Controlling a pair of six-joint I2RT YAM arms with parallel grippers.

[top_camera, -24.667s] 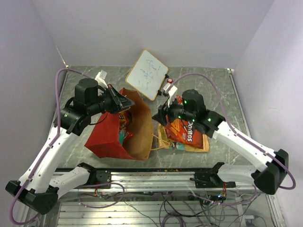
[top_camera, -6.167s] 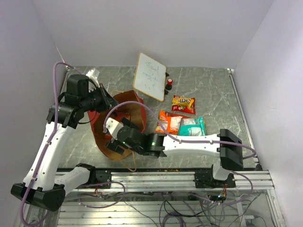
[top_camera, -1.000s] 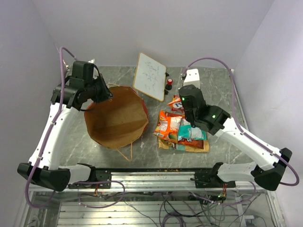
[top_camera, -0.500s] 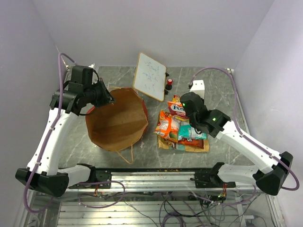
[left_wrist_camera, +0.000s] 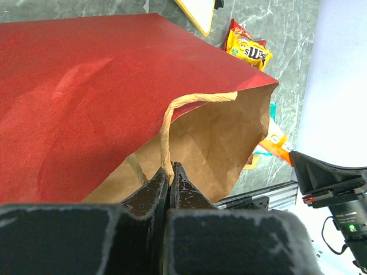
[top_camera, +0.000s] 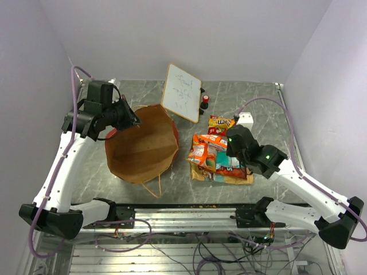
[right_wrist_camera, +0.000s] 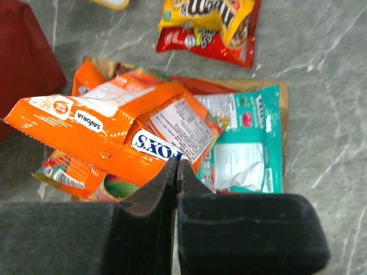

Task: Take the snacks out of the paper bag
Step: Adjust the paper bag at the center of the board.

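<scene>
The paper bag (top_camera: 143,150) lies tipped on the left half of the table, its mouth facing up; its brown inside shows no packet. Its outside is red (left_wrist_camera: 74,97). My left gripper (left_wrist_camera: 168,171) (top_camera: 132,118) is shut on the bag's tan loop handle (left_wrist_camera: 195,100) at the far left rim. The snacks (top_camera: 221,161) lie heaped to the right of the bag, with a yellow packet (right_wrist_camera: 206,12) just beyond them. My right gripper (right_wrist_camera: 176,163) (top_camera: 225,144) hangs over the heap, shut on the edge of an orange packet (right_wrist_camera: 103,134). A teal-white packet (right_wrist_camera: 246,150) lies beneath.
A white tilted whiteboard (top_camera: 182,91) stands behind the bag, with small red-and-black bottles (top_camera: 205,102) beside it. The metal rail (top_camera: 189,215) runs along the near edge. Lilac walls close in the left, back and right sides.
My right gripper has carried the orange packet toward the near edge and lower, over the heap. The left gripper keeps its hold on the handle; the bag has hardly shifted.
</scene>
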